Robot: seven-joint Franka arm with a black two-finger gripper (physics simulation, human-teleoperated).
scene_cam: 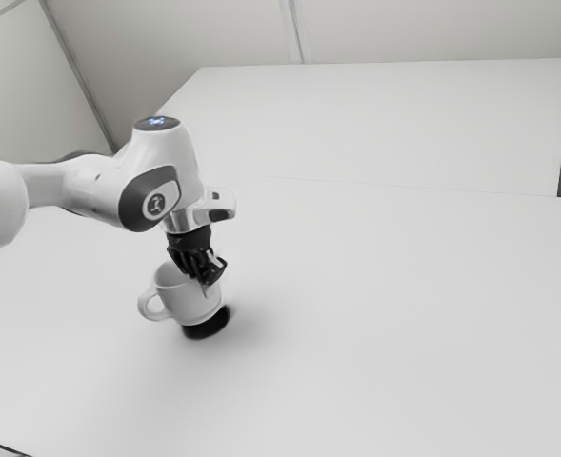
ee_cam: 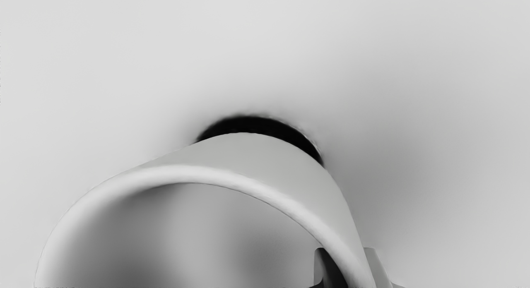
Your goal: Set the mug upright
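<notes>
Tabletop point(scene_cam: 404, 314) beneath, claw point(scene_cam: 207, 284) apparently pinches mug point(scene_cam: 181, 301), fingertip point(ee_cam: 318, 265) inside.

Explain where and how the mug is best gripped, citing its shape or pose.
Probably the mug's rim, away from the handle, approached from above with one of the jaws inside and one outside: the mouth opens upward, though the mug leans, and the wall fits between the jaws.

Around the mug point(scene_cam: 183, 303) in the exterior view, a hand could pass over the tabletop point(scene_cam: 385, 314) from 3 to 7 o'clock. The handle point(scene_cam: 143, 306) juts out between 8 and 9, the arm point(scene_cam: 90, 183) blocks 10 to 12, and the gripper point(scene_cam: 208, 280) straddles the wall near 2.
</notes>
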